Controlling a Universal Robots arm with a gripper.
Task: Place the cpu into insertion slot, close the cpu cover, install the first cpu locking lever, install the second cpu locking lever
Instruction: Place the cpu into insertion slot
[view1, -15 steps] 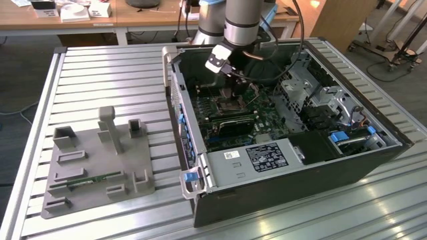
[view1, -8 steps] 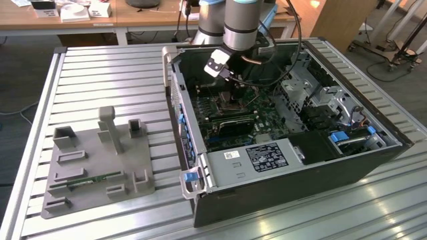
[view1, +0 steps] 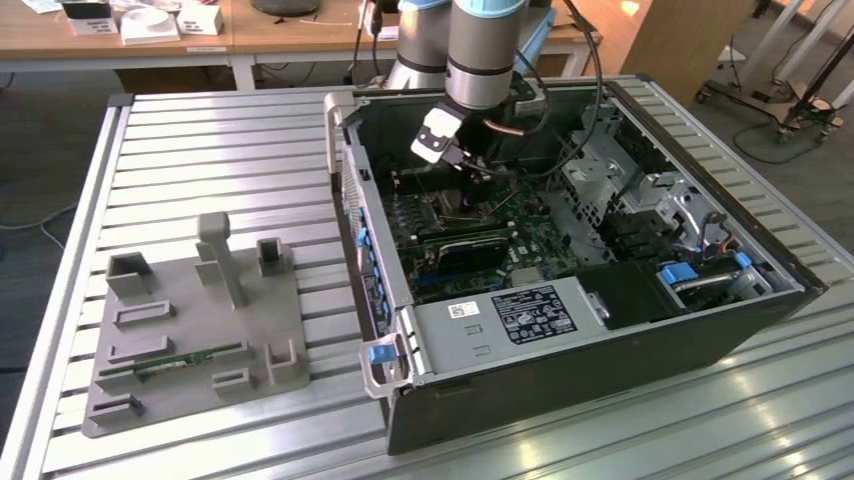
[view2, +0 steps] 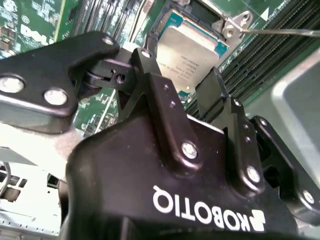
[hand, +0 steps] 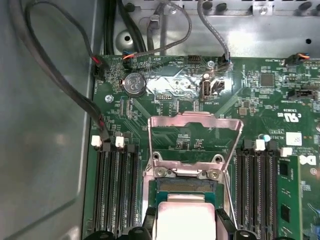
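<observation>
In the exterior view the pincer (view1: 466, 178) reaches down inside the open computer case (view1: 601, 370), low over the green motherboard (view1: 534, 225). In the second wrist view its fingers (view2: 155, 85) are closed against two opposite edges of the cpu (view2: 187, 47), which sits between the tips; the chip is probably light, stiff and slick on top but fragile underneath, so its bare side edges are the place to hold it. In the first wrist view the cpu lies between the tips right at the insertion slot (hand: 184, 184), whether seated I cannot tell, with the cpu cover (hand: 195, 121) raised open just beyond the tips.
</observation>
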